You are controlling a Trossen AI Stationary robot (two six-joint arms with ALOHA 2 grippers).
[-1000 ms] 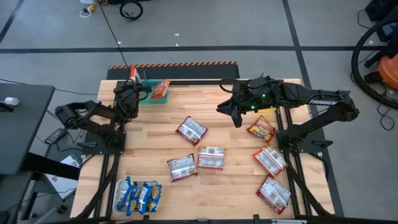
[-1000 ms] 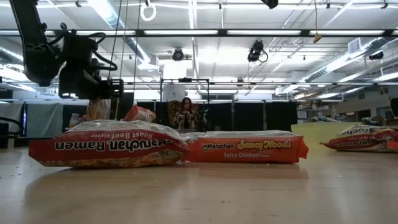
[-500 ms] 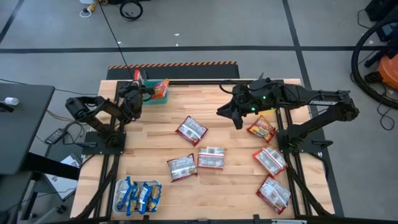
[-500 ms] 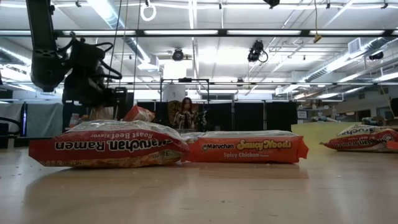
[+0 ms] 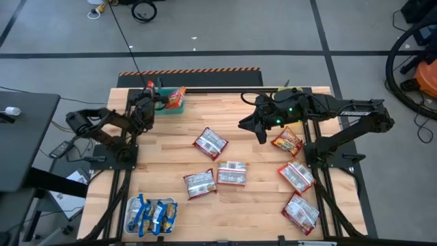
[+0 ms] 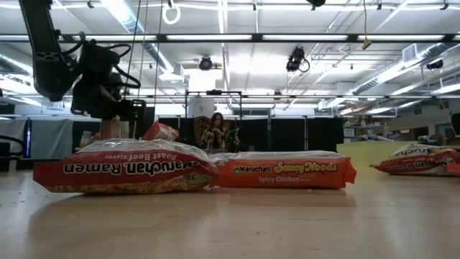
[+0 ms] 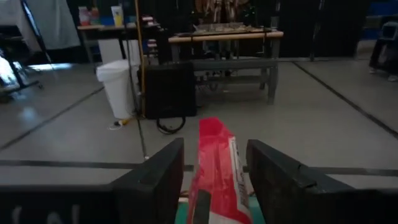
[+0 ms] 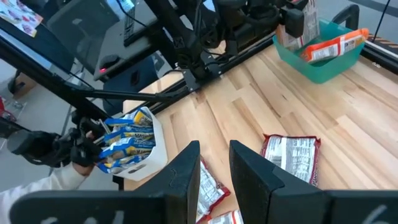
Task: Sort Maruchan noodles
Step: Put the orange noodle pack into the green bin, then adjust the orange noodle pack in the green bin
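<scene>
Above the teal tray (image 5: 176,107), the left claw (image 5: 151,96) hangs raised, opening around a red packet (image 7: 216,168).

A red packet (image 7: 214,168) is seen between dark fingers (image 7: 155,180). An orange packet (image 5: 177,98) is shown in the teal tray (image 5: 166,109) at the pale striped wooden table's (image 5: 259,205) far left corner — blue-and-yellow packets (image 5: 153,214) in the white tray (image 5: 130,217) near its left front corner. Red-and-white packets (image 5: 210,143) are scattered mid-table.

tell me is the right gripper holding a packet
No, the right gripper hangs empty above the table, its fingers apart with nothing between them.
</scene>
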